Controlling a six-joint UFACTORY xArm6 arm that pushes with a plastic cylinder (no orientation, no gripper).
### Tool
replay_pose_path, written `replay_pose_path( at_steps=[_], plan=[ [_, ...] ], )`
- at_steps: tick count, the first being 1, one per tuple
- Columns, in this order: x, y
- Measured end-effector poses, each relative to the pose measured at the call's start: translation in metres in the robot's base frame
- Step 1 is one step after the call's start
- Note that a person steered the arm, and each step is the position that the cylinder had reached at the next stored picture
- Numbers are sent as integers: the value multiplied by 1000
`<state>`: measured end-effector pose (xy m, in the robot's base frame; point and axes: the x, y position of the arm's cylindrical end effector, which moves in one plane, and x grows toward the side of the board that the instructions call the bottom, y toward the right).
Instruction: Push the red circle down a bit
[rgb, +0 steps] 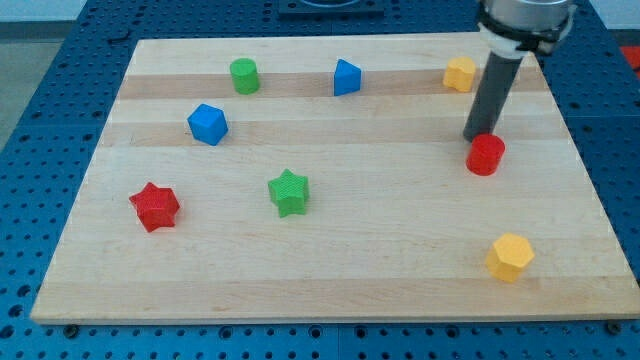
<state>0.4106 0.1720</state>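
The red circle (486, 155) is a short red cylinder at the view's right on the wooden board (400, 250). My tip (474, 137) is the lower end of a dark rod coming down from the view's top right. It sits just above and slightly left of the red circle, touching or nearly touching its upper edge.
A yellow block (460, 74) lies above the tip near the top edge. A yellow hexagon (510, 257) lies below the red circle. Also on the board: a blue block (346, 77), a green cylinder (244, 76), a blue block (208, 124), a green star (289, 192), a red star (154, 206).
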Motion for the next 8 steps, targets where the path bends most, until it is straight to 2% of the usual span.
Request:
replay_pose_path(
  at_steps=[2,3,4,8],
  plan=[
    [81,32],
    [84,29],
    [60,14],
    [79,7]
  ],
)
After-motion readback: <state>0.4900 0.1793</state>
